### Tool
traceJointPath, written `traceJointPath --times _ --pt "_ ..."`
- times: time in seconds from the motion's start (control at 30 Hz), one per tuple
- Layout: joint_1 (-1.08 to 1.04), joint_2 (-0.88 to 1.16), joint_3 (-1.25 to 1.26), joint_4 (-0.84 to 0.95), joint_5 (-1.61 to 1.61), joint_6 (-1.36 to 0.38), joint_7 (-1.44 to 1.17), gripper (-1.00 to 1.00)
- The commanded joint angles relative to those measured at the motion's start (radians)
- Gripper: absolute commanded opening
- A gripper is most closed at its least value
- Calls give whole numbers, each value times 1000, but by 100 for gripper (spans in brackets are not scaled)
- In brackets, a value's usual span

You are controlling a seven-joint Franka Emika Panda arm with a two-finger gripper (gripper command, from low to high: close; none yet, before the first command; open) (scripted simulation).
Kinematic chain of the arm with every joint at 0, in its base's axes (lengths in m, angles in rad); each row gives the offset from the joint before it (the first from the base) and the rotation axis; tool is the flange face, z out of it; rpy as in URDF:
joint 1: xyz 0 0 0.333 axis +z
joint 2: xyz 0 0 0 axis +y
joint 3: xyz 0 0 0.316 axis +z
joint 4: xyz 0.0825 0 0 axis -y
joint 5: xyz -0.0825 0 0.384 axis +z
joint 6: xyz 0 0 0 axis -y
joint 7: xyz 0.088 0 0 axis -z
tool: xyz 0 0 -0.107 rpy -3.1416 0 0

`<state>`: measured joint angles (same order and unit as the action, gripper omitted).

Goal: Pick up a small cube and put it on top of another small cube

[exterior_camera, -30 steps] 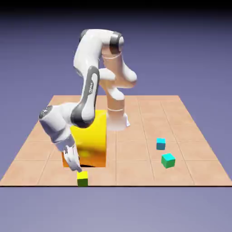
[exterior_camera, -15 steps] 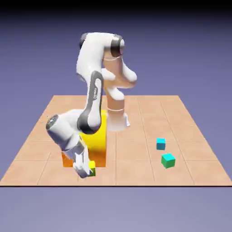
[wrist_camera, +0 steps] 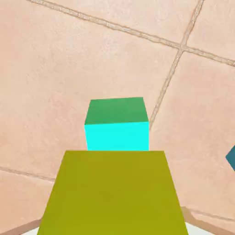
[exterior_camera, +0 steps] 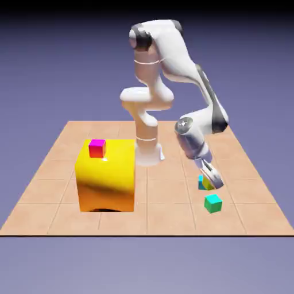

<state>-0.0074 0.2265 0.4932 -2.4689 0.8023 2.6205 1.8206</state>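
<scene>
In the exterior view my gripper (exterior_camera: pixel 209 182) hangs low over the tiles on the right, shut on the small yellow-green cube (exterior_camera: pixel 208 183). The held cube is just beside and slightly above the other small cube, cyan-blue (exterior_camera: pixel 200 182), which it partly covers. I cannot tell whether the two touch. The hand view shows the yellow-green cube (wrist_camera: pixel 112 193) large between my fingers, filling the bottom and hiding them. A dark teal sliver (wrist_camera: pixel 231 158) at that view's right edge may be the cyan-blue cube.
A slightly larger green-turquoise cube (exterior_camera: pixel 213 203) (wrist_camera: pixel 117 124) lies just in front of my gripper. On the exterior view's left stands a big yellow block (exterior_camera: pixel 106 178) with a magenta-red cube (exterior_camera: pixel 97 148) on top. The robot's base (exterior_camera: pixel 147 150) is at the back.
My gripper closed on the yellow-green cube at the front left, lifted it, and swung across to the exterior view's right, down beside the cyan-blue cube. The magenta-red cube is now uncovered.
</scene>
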Motion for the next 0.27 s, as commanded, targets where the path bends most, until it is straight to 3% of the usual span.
traceJointPath --times 0.0,0.1,0.13,0.23 --pt "7 36 4 7 9 31 -11 -100" --pt "28 137 15 26 35 119 -44 -100" --pt "28 137 15 26 35 119 -44 100" --pt "13 65 7 12 16 56 -21 100"
